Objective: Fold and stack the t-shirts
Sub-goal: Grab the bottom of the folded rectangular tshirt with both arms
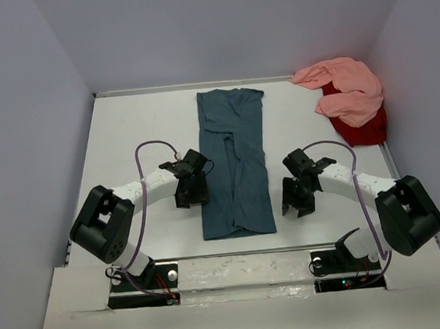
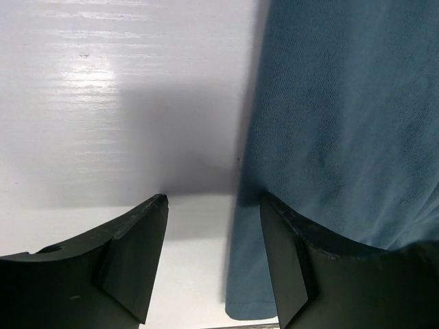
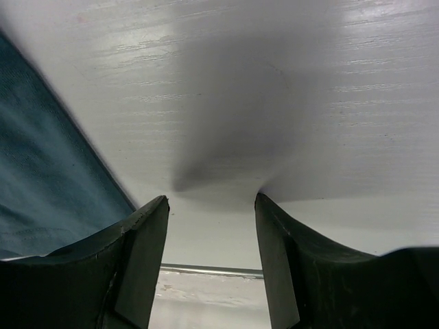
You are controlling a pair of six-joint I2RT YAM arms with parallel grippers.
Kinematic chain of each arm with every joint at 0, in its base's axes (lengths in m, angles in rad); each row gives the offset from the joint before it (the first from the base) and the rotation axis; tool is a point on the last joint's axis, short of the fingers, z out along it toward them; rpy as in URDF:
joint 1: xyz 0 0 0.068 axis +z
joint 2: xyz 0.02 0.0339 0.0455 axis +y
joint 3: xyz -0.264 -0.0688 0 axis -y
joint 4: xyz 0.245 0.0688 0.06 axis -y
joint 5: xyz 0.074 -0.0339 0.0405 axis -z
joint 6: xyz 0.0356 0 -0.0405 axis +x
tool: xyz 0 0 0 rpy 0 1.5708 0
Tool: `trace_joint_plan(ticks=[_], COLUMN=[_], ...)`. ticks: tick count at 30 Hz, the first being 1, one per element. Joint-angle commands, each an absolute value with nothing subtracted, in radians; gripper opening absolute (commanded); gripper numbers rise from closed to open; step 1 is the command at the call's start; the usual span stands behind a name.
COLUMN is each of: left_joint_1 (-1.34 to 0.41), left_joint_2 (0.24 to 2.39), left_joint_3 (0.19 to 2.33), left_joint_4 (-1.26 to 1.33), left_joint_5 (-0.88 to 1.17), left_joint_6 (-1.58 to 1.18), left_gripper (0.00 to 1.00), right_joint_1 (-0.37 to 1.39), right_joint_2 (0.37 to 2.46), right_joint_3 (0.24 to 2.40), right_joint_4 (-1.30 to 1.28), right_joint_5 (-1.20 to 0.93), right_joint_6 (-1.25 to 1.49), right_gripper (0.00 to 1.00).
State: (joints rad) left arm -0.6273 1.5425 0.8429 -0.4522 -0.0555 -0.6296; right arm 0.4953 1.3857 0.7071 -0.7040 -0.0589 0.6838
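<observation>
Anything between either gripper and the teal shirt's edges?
Nothing visible. The left gripper hangs open over the teal shirt at its left edge; the right gripper hangs open off the right edge, only bare table between.

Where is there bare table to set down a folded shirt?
Free: far left, between the wall and the teal shirt; the strip between it and the pink shirt heaped on the red shirt. Crowded: that far-right corner, and around the left hand and right hand.

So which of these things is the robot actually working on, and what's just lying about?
In the job:
teal-blue shirt, folded into a long strip in the middle
pink shirt, crumpled in the far right corner
red shirt, beneath the pink one

Not in the job:
only the white table they lie on
</observation>
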Motion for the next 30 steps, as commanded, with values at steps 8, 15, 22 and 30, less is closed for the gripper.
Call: trace_joint_plan(ticks=[8,15,22,30], left_joint_1=[-0.617,-0.621,-0.638,-0.681], left_joint_2=[1.451,1.381,1.329,1.275], left_joint_3=[0.727,0.666,0.603,0.528], left_joint_4=[-0.431,-0.452,-0.449,-0.413], left_joint_5=[0.038,0.06,0.09,0.158], left_joint_6=[-0.663,-0.738,-0.793,-0.876], left_gripper=[0.7,0.7,0.7,0.7], right_joint_1=[0.54,0.597,0.64,0.67], right_joint_2=[1.244,1.249,1.279,1.29], right_joint_3=[0.621,0.607,0.607,0.584], right_joint_4=[-0.638,-0.646,-0.626,-0.571], right_joint_5=[-0.074,-0.049,-0.064,-0.084], right_joint_6=[0.748,0.788,0.816,0.853], right_gripper=[0.59,0.59,0.59,0.59])
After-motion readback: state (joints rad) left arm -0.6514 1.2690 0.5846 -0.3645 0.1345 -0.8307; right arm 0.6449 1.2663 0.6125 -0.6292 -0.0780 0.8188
